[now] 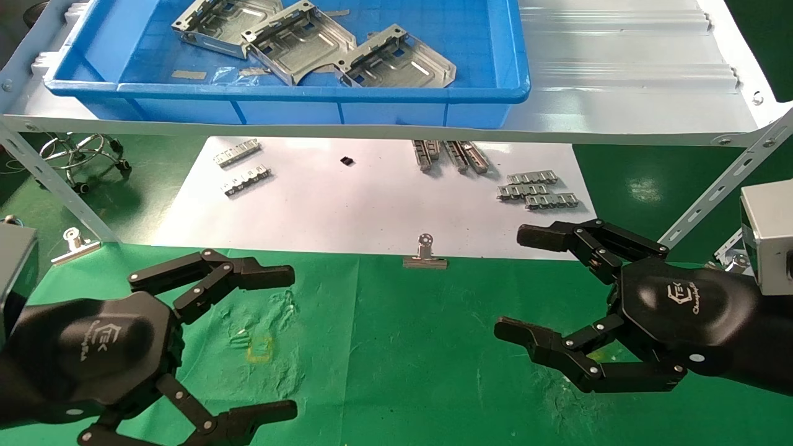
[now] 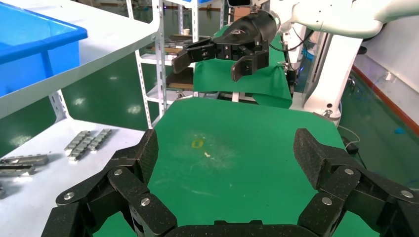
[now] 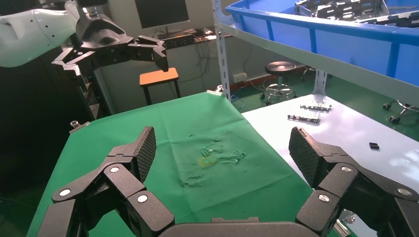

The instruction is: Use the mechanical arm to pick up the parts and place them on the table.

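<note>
Three shiny silver sheet-metal parts point(image 1: 303, 43) lie in the blue bin point(image 1: 508, 56) on the pale grey shelf at the back; they also show in the right wrist view point(image 3: 346, 7). The green cloth table point(image 1: 396, 347) carries a small yellow mark point(image 1: 260, 350) and no part. My left gripper point(image 1: 282, 341) is open and empty, high over the table's left side. My right gripper point(image 1: 517, 282) is open and empty over the table's right side. Each wrist view shows its own open fingers above bare green cloth, with the other hand beyond it: the right gripper point(image 2: 210, 61) and the left gripper point(image 3: 158, 52).
A white sheet point(image 1: 372, 204) under the shelf holds small silver ridged strips point(image 1: 536, 189) and a small black piece point(image 1: 347, 161). Silver binder clips point(image 1: 425, 255) hold the cloth's far edge. Slanted shelf legs point(image 1: 718, 186) stand at both sides. A stool point(image 1: 83, 152) stands at the far left.
</note>
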`<action>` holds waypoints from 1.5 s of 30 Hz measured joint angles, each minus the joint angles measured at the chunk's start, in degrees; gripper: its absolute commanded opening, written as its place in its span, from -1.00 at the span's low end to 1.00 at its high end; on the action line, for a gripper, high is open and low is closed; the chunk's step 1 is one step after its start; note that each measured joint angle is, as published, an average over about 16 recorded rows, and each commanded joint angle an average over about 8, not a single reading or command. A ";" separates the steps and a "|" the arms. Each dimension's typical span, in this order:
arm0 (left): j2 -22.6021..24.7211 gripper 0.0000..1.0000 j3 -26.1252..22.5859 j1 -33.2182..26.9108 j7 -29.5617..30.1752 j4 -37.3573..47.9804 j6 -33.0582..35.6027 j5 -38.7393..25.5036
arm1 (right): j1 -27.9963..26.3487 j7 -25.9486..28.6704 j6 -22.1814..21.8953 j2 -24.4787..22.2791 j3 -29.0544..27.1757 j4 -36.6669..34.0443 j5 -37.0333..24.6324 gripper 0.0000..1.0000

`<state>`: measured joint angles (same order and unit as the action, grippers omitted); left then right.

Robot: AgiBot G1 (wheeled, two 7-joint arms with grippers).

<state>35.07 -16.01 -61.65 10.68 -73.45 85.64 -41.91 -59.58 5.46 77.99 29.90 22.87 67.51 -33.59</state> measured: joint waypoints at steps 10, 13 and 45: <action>0.00 1.00 0.00 0.00 0.00 0.00 0.00 0.00 | 0.00 0.00 0.00 0.00 0.00 0.00 0.00 1.00; 0.00 1.00 0.00 0.00 0.00 0.00 0.00 0.00 | 0.00 0.00 0.00 0.00 0.00 0.00 0.00 1.00; 11.30 1.00 -2.82 -11.21 -0.75 7.62 -11.20 -7.65 | 0.00 0.00 0.00 0.00 0.00 0.00 0.00 -1.00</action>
<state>46.37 -18.84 -72.86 9.93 -65.83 74.44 -49.56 -59.58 5.46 77.99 29.90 22.87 67.51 -33.59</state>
